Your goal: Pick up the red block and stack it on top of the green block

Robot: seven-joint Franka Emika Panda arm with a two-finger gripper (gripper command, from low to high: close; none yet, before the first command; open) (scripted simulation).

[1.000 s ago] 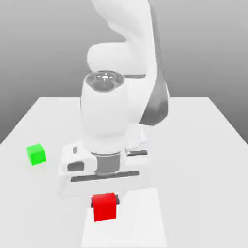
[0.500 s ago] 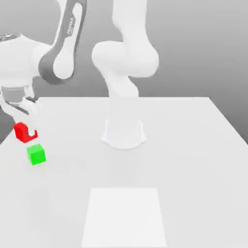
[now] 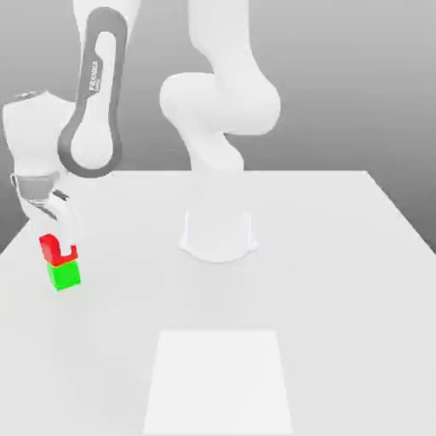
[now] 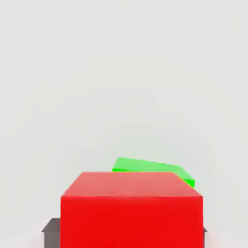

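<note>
Now above the green block (image 3: 65, 275), near the counter's (image 3: 341, 298) edge at the exterior view's left, no longer beside it: red block (image 3: 56, 250), clamped in nearly closed jaws (image 3: 61, 247) (slightly askew, apparently). Probably needs aligning before release.

arm (image 3: 219, 104): bent, toward the exterior view's left | claw (image 3: 60, 249): pointing down, closed in a grip

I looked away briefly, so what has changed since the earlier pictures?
The fingers carried the red block from above the white square to the exterior view's left, and it is now right above the green block, still gripped. The green block and white square stayed put.
</note>
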